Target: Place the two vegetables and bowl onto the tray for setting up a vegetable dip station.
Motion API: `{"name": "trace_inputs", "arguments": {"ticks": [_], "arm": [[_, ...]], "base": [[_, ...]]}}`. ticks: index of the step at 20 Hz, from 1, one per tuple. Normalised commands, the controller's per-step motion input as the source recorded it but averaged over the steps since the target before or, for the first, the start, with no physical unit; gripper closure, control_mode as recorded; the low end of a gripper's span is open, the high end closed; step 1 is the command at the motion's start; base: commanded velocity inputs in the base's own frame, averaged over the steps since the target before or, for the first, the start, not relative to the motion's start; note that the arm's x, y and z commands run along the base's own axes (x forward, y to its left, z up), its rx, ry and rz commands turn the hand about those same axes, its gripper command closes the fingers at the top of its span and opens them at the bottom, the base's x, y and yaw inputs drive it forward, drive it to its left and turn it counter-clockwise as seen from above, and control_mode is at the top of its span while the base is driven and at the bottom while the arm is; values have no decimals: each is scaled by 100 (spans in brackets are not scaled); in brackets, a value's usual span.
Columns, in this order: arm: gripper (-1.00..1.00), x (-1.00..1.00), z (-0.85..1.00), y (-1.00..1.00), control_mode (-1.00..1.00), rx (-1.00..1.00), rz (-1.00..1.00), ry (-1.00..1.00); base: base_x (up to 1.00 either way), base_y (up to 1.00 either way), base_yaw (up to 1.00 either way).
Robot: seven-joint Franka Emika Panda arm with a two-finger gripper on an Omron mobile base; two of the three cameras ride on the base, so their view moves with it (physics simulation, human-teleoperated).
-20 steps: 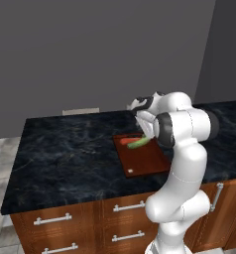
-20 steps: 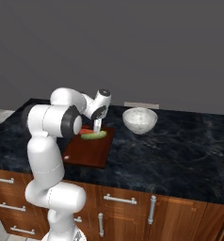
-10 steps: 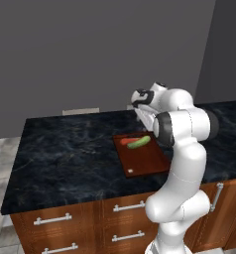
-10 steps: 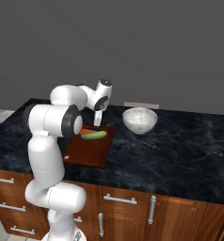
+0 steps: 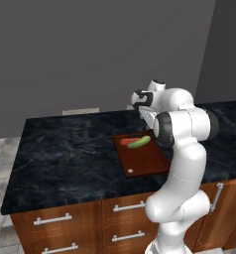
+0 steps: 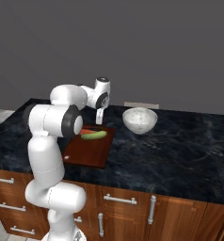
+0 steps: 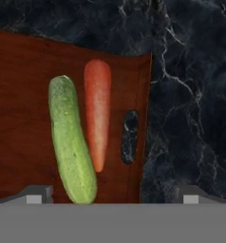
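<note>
Presently, on the dark marbled table (image 6: 180,146): one tray (image 7: 24,95), reddish-brown wood, flat and rectangular, with a dark handle slot (image 7: 129,136) at its far end and a small white spot (image 5: 130,171) near one front corner.

Cucumber (image 7: 72,140): green, oblong, lying flat on the tray near the slotted end. Carrot (image 7: 98,109): orange-red, tapered, also lying flat on the tray, just beside the cucumber and roughly parallel to it, between the cucumber and the handle slot. In the hand view the two look very close; whether they touch cannot be told.

Bowl (image 6: 140,120): whitish, speckled, upright on the table, off the tray, near its far right corner in the right base view.

Gripper (image 6: 100,116): raised above the slotted end of the tray, pointing down, holding nothing; its fingers (image 7: 36,193) stand wide apart at either side of the hand view, clear of both vegetables.

Cabinets (image 6: 132,212): brown wood with metal handles, below the table.
</note>
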Motion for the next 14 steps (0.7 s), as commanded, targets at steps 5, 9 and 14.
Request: {"name": "trace_inputs", "arguments": {"ticks": [5, 9, 14], "arm": [[-100, 1, 1, -12, -100, -9, -14, 0], [-100, 3, 6, -10, -100, -7, -16, 0], [-100, 7, 14, -10, -100, -4, -16, -1]], "base": [[0, 0, 0], [0, 0, 0], [0, 0, 0]]}}
